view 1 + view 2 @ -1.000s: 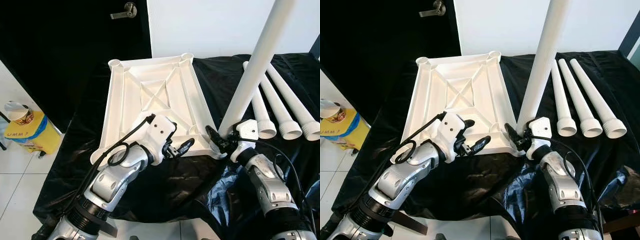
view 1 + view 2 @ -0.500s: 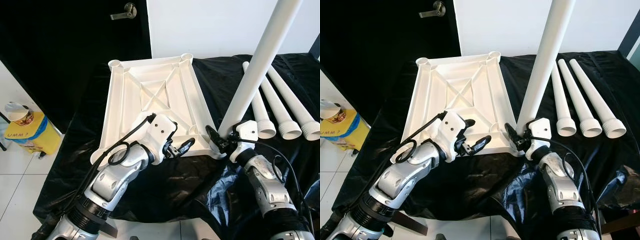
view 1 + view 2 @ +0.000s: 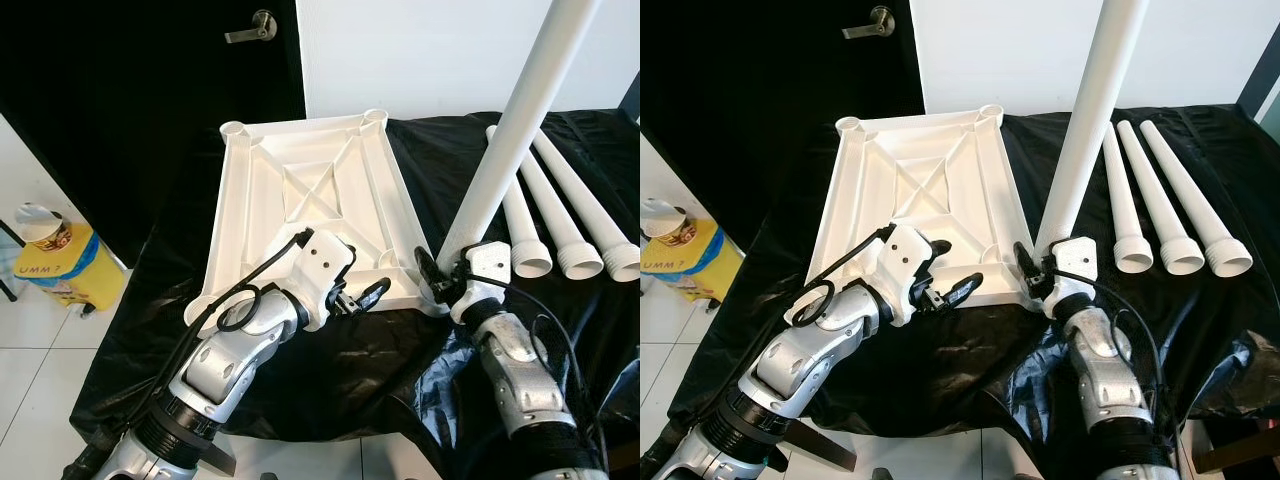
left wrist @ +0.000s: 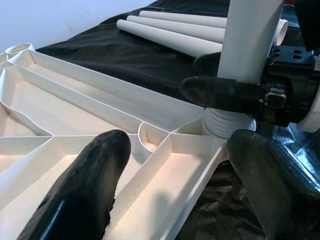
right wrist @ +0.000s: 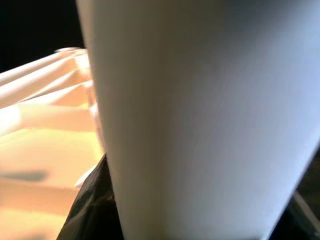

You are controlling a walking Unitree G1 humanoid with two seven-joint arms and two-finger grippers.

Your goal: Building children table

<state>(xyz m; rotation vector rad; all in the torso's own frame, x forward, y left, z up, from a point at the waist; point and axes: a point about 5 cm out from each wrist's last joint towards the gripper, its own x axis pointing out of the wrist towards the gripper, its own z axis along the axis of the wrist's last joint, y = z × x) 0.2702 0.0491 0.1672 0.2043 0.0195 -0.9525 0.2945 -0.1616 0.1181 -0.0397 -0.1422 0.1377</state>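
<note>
The white tabletop lies upside down on the black cloth. One white leg stands nearly upright in the tabletop's near right corner socket. My right gripper is shut on the leg's base, and the leg shows close up in the right wrist view. My left gripper is open over the tabletop's near rim, just left of that corner, with its fingers spread above the ribs. Three more white legs lie side by side on the cloth to the right.
The black cloth covers the whole work surface and hangs over its near edge. A yellow container with a cup stands on the tiled floor at the left. A dark door with a lever handle is behind.
My right forearm has swung a little to the left under the leg, and the leg's tilt has shifted slightly. The left gripper has stayed where it was.
</note>
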